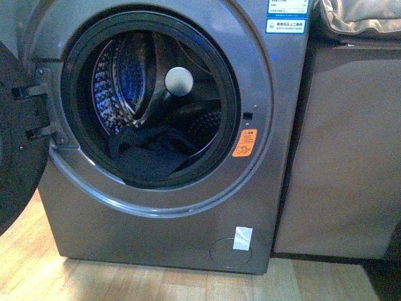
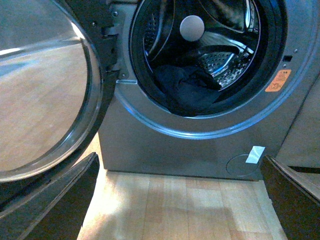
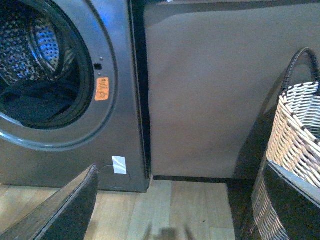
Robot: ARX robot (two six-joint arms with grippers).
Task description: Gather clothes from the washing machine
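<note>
Washer (image 1: 156, 232) door (image 2: 40, 100) swung open on hinge side, dark clothes (image 1: 150, 157) heaped at drum bottom, just behind front lip, L gripper (image 2: 179, 156) fingers spread wide, empty, facing porthole, R gripper (image 3: 180, 164) likewise wide, empty, facing dark grey box (image 3: 200, 100) beside washer, woven basket (image 3: 300, 130) near box.

washing machine (image 1: 156, 232): dark grey | clothes (image 1: 150, 158): plain navy | sticker (image 1: 245, 143): orange | basket (image 3: 292, 135): woven cream

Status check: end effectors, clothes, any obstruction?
Left end effector open, empty; right end effector same. Clothes in washing machine drum. Door open, nothing blocking.
</note>
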